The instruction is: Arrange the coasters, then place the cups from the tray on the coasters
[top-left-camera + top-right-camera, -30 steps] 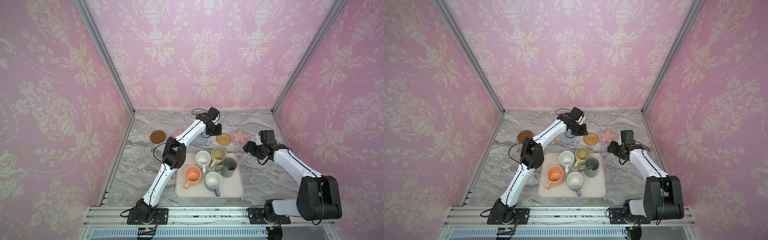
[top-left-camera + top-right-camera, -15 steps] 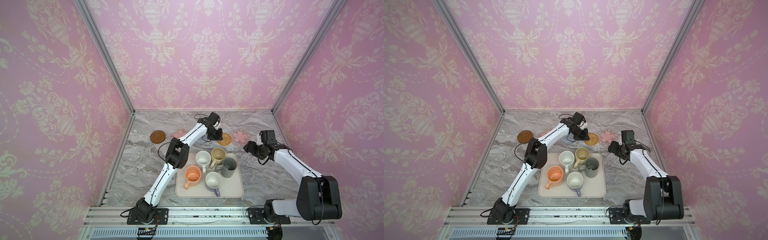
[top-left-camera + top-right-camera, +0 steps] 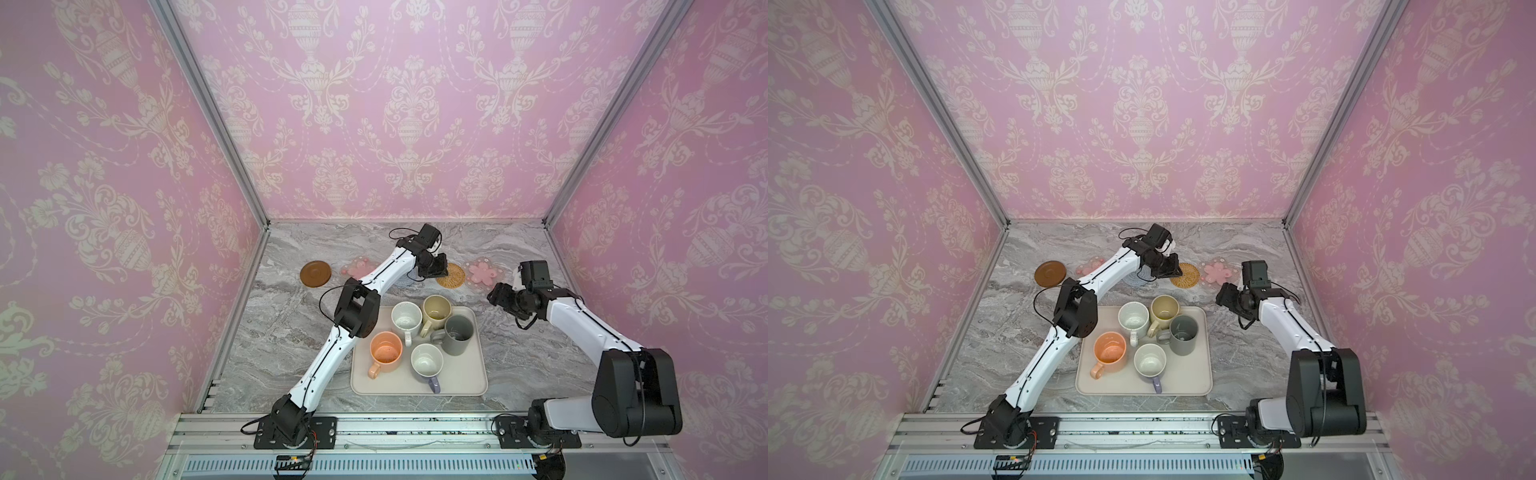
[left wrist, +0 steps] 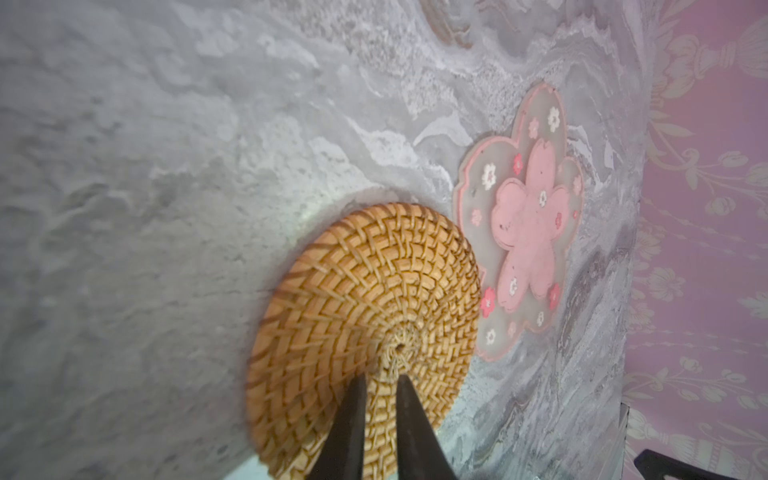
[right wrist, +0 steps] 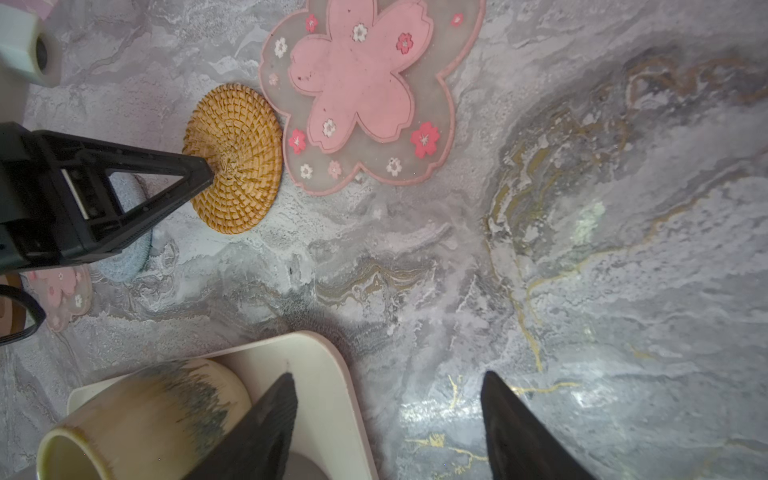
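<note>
A grey marbled tabletop fills the floor of the booth, and the right wrist view shows thin gold veins running through it. 3 walls covered in pink wallpaper with cream urn and floral motifs enclose it. 2 bare metal posts stand in the back corners. A metal rail runs along the tabletop's front edge, and below it lies what looks like a slotted strip.

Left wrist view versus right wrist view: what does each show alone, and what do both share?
Left wrist only: the narrow gap in the left gripper. Right wrist only: the open right gripper, tray corner, beige-yellow mug, blue coaster, second flower coaster. Both: rattan coaster touched at its centre, flower coaster beside it, marble tabletop.
</note>
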